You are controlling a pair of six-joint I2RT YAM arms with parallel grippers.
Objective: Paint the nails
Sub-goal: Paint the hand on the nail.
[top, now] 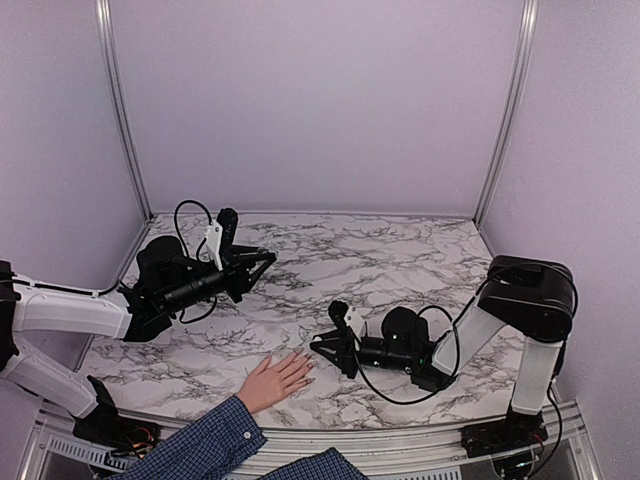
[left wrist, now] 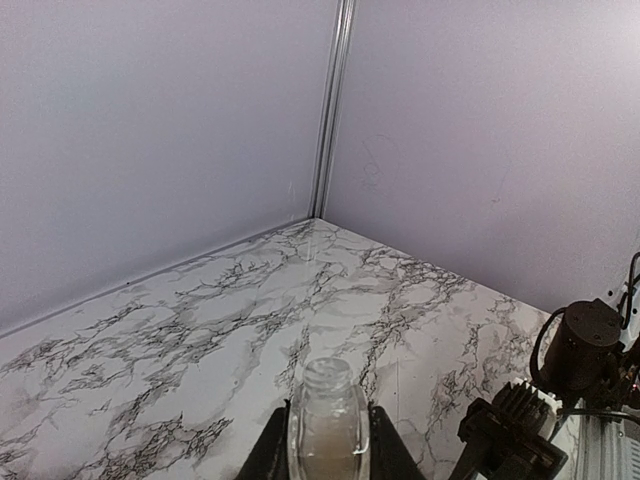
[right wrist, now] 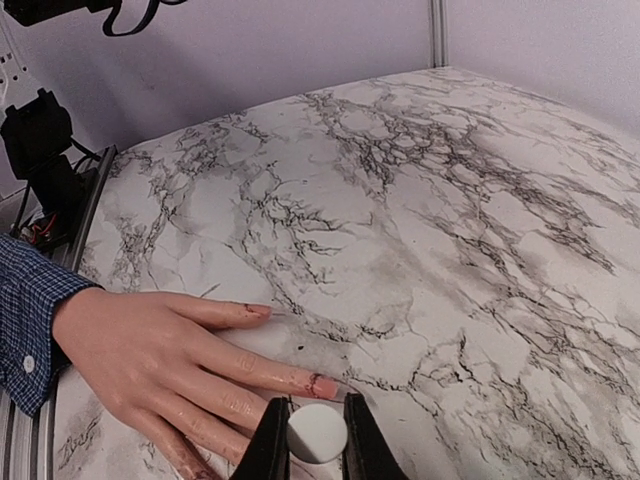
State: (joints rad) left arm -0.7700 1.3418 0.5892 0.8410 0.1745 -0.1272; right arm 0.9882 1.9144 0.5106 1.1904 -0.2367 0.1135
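The nails (right wrist: 322, 384), on a hand (right wrist: 150, 350) laid flat at the counter's (top: 400, 260) near edge, were closely faced by the right tool (top: 325, 350) clenched on a white cap (right wrist: 317, 430), while the open bottle (left wrist: 328, 405) was held upright, presumably against spilling, in the clenched left tool (top: 262, 262), well apart.

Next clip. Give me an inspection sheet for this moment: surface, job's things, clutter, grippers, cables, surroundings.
Surface: marble-pattern table.
Job's things: hand flat near the front edge; two nails look reddish.
Clutter: nothing seen.
Grippers: left gripper, jaws shut on an uncapped glass bottle; right gripper, jaws shut on a white cap beside the fingertips.
Cables: black cables loop at both wrists.
Surroundings: plain lilac walls, metal corner posts.
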